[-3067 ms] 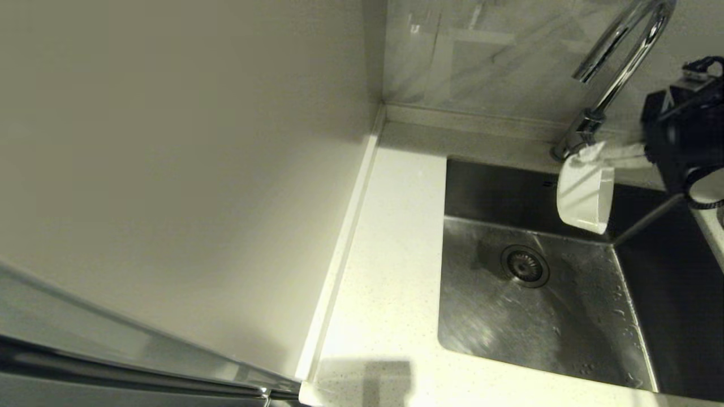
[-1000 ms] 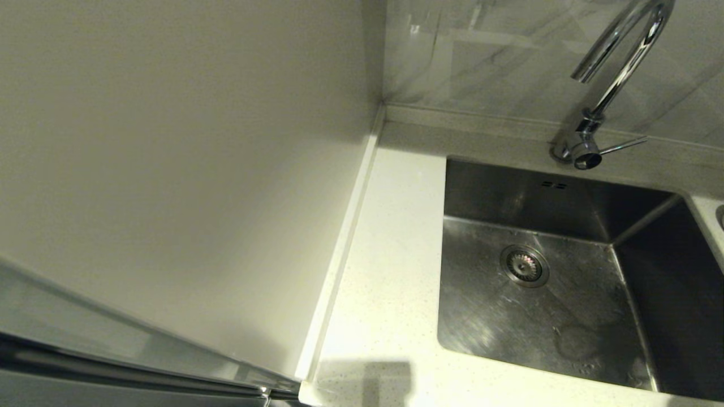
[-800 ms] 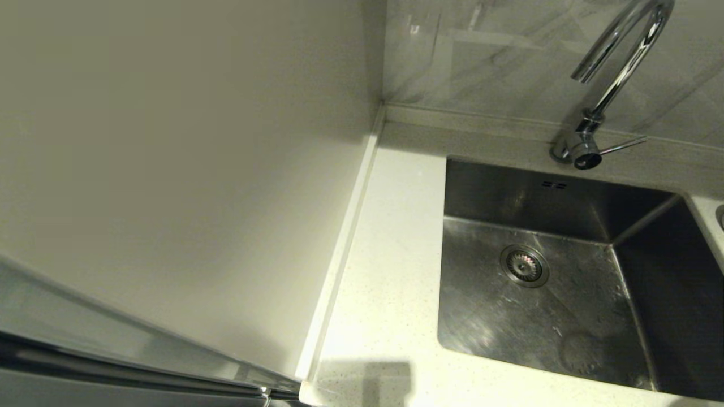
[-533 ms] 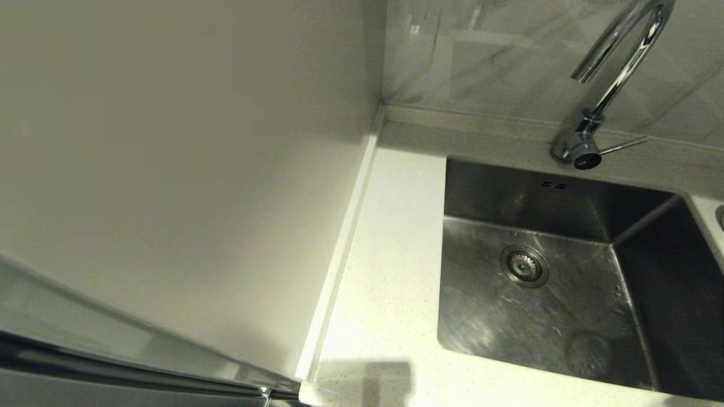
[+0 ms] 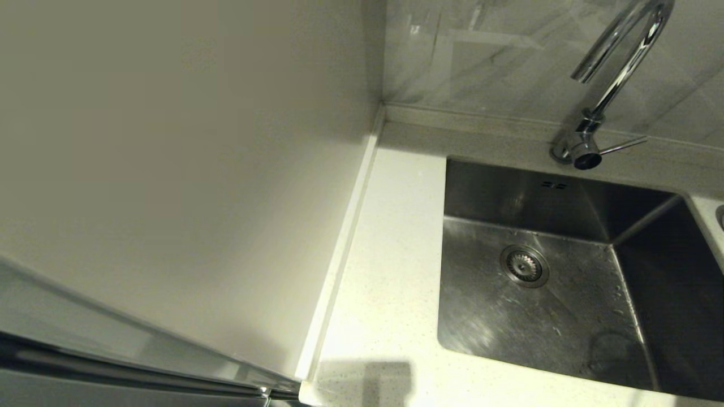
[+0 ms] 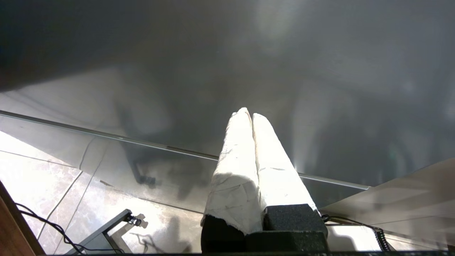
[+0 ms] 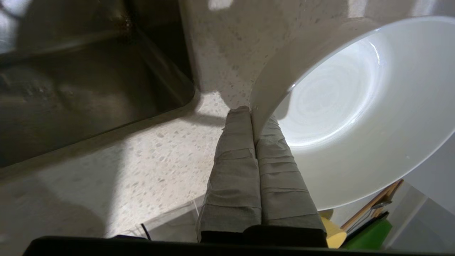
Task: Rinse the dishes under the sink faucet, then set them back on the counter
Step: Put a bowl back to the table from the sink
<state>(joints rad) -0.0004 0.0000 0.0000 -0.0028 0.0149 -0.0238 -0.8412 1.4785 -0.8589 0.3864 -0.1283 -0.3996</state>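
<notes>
Bowl (image 7: 355, 117): white inside, greyish outer side, pinched by its rim in the right pincer (image 7: 253, 113), whose taped fingers (image 7: 234, 167) are clenched on either face of the wall. Location: over the speckled bench (image 7: 149, 156), just beside the corner of the sink (image 7: 71, 81); whether its base touches the bench cannot be told. Not visible from the head camera.

Sink (image 5: 543, 282): steel basin, wet, drain strainer (image 5: 524, 265) at about 10 o'clock of the floor; no dish inside.

Faucet (image 5: 619, 73): chrome gooseneck at 12 o'clock of the basin, lever (image 5: 622, 146) pointing toward 3 o'clock; no stream visible.

Bench (image 5: 384, 282): white strip at 9 o'clock of the sink.

Left pincer (image 6: 251, 115): fingers pressed together on nothing, parked low, away from the work, above a tiled floor (image 6: 46, 181).

Step in hand, as judged: setting the rinsed bowl down on the bench. Handling notes: lower until the base sits flat, well clear of the sink edge, since a wet bowl may slide; release only once it is level; withdraw the inner finger upward without dragging the rim.
</notes>
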